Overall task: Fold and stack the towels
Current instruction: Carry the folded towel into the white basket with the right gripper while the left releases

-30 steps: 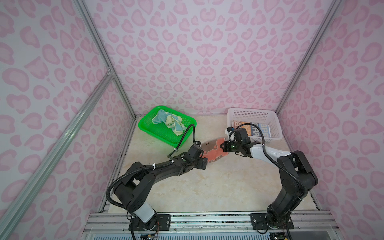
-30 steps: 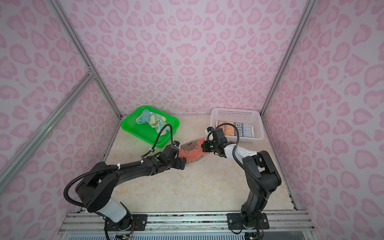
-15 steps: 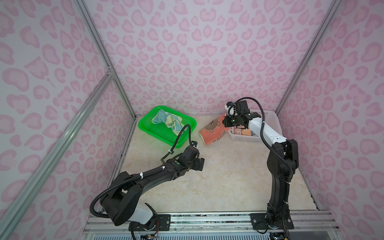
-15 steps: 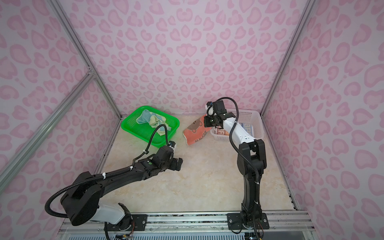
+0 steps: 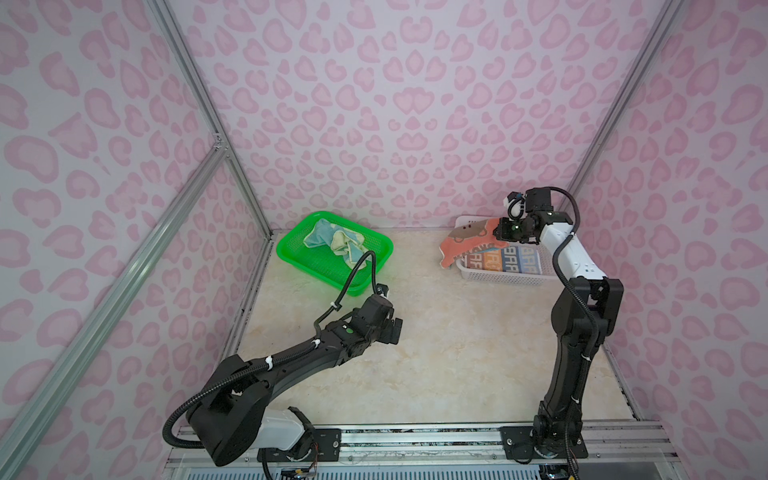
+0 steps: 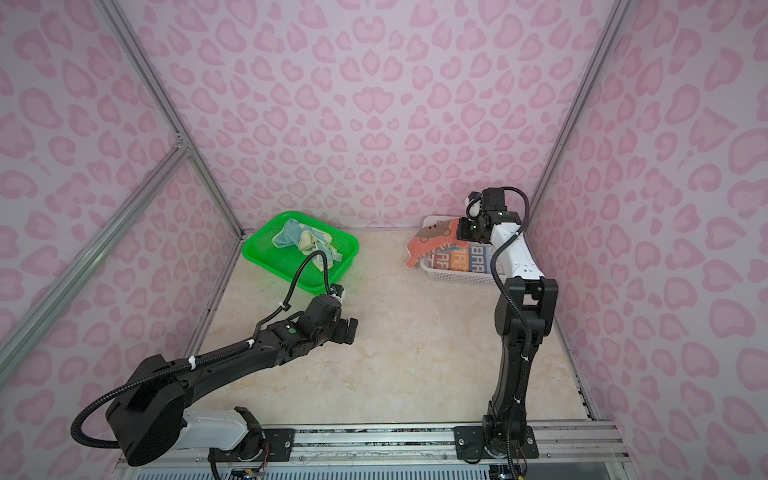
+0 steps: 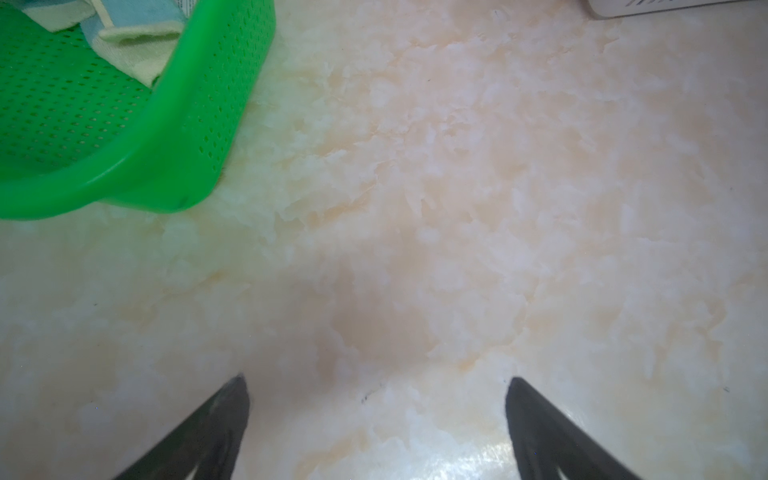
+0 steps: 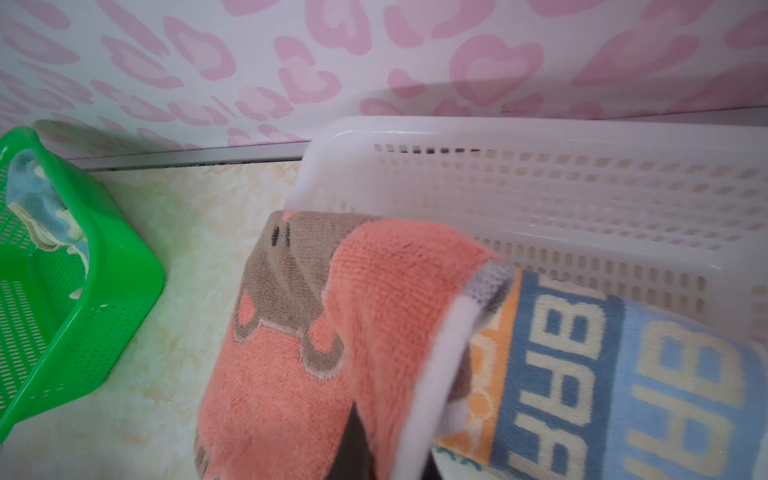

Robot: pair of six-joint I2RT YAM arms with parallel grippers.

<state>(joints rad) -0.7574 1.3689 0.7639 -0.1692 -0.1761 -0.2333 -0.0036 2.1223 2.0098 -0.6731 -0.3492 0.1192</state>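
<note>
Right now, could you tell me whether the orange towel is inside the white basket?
Not yet: the right gripper holds the towel hanging over the basket rim.

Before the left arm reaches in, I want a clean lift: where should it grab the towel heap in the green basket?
Probably the raised cream fold atop the towel heap, from straight above: walls of the green basket block side approaches, and the bunched ridge suits a pinch.
</note>
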